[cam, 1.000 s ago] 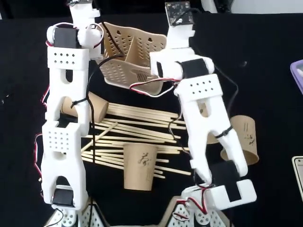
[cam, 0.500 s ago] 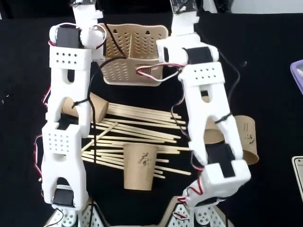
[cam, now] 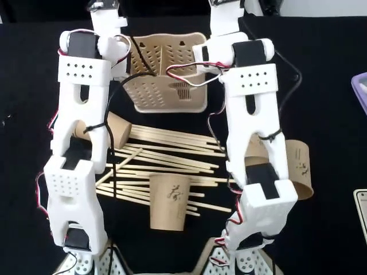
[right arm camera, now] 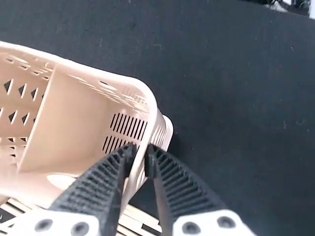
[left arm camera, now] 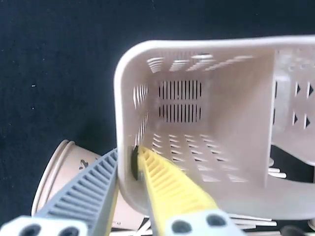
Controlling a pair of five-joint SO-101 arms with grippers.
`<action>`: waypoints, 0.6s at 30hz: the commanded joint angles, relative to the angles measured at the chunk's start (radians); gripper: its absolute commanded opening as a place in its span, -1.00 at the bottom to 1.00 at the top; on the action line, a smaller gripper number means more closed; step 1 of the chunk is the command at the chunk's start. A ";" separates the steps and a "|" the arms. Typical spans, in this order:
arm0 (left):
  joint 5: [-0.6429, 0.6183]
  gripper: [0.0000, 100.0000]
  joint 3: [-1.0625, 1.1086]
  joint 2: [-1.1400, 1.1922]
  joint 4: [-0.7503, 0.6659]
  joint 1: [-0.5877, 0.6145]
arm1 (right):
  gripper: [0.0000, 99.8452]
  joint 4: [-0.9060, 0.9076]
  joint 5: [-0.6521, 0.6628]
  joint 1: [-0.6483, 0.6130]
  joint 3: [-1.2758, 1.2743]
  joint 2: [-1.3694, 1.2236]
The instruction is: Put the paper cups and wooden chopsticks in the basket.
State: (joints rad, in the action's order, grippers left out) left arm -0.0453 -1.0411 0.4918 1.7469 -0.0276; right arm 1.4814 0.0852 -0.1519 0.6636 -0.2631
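A beige perforated basket with a middle divider stands at the back of the black table, between my two arms. My left gripper is shut on the basket's rim at one end. At the other end my right gripper is shut on the wall of the basket. Wooden chopsticks lie spread out in front of it. One paper cup lies on its side at the left, another lies near the front, and a third lies at the right, half behind an arm.
A purple object pokes in at the right edge, with a white card lower down. Both arm bases stand at the table's front edge. The table is covered in black cloth.
The basket, tilted and askew a second ago, now stands level and square. Both arms have shifted with it, the right arm swinging to the right.
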 commanded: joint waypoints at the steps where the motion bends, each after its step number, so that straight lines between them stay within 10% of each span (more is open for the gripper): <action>1: 0.034 -0.94 0.053 -0.097 0.014 0.001 | -0.98 0.066 0.009 -0.002 0.073 0.021; 13: 0.060 -0.91 0.137 -0.190 -0.015 0.007 | -0.98 0.126 -0.021 -0.034 0.070 0.044; 18: 0.055 -0.59 0.128 -0.106 -0.018 0.008 | -0.97 0.094 -0.018 -0.032 0.070 -0.010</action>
State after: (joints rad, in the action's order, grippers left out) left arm 0.0054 -0.8846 0.3598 1.7407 -0.0261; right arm 1.6042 0.0744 -0.1795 0.6851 -0.2693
